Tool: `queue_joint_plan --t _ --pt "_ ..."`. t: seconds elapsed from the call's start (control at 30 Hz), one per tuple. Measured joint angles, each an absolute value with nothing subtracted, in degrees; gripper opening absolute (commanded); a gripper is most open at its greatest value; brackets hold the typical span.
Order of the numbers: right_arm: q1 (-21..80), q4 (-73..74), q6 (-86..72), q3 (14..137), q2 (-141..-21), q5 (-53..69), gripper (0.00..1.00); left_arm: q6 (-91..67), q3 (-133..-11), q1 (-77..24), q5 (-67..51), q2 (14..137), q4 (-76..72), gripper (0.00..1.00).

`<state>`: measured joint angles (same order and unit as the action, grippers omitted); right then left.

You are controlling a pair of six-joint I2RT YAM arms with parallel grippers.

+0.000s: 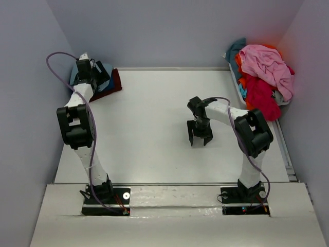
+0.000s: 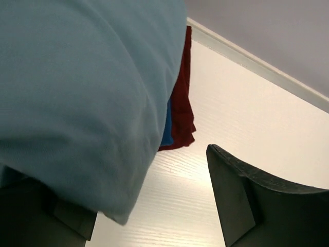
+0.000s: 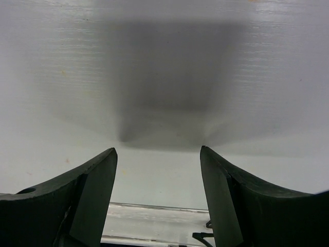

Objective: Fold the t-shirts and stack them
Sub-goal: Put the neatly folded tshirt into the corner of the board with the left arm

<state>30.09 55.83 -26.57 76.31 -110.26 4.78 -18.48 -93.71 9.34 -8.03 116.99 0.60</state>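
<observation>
In the table's far left corner lies a stack of folded t-shirts: a slate-blue one (image 2: 77, 92) on top, a blue one (image 2: 167, 128) under it and a dark red one (image 1: 112, 85) (image 2: 182, 113) at the bottom. My left gripper (image 1: 91, 72) (image 2: 149, 206) hangs low over the stack with its jaws wide apart, and the slate-blue cloth drapes over the left finger. Unfolded t-shirts are heaped at the far right: pink (image 1: 264, 64), red (image 1: 262, 95), orange (image 1: 240, 72) and teal (image 1: 236, 49). My right gripper (image 1: 199, 139) (image 3: 158, 154) hangs open over bare table, holding nothing.
The white table (image 1: 154, 113) is closed in by grey walls at the back and on both sides. The heap of shirts rests in a pale container (image 1: 238, 86) against the right wall. A raised strip (image 1: 286, 149) runs along the table's right edge.
</observation>
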Motion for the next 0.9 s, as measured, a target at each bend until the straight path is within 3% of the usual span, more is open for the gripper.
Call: queue_joint_plan --t 0.2,0.57,0.77,0.9 --pt "30.1 54.0 -26.6 74.8 -109.7 5.6 0.71 -17.7 -87.3 6.6 -8.2 108.9 0.3 0.87" --pt "30.2 50.8 -26.0 74.4 -106.0 6.8 0.72 -15.7 -81.1 -0.8 3.7 93.0 0.2 0.86" --pt "30.5 50.5 -24.7 73.6 -104.9 6.9 0.72 -15.8 -88.4 0.7 7.1 97.9 0.6 0.85" --pt "30.5 50.5 -24.2 72.9 -104.7 6.9 0.71 -16.9 -98.7 2.4 7.1 108.2 2.2 0.84"
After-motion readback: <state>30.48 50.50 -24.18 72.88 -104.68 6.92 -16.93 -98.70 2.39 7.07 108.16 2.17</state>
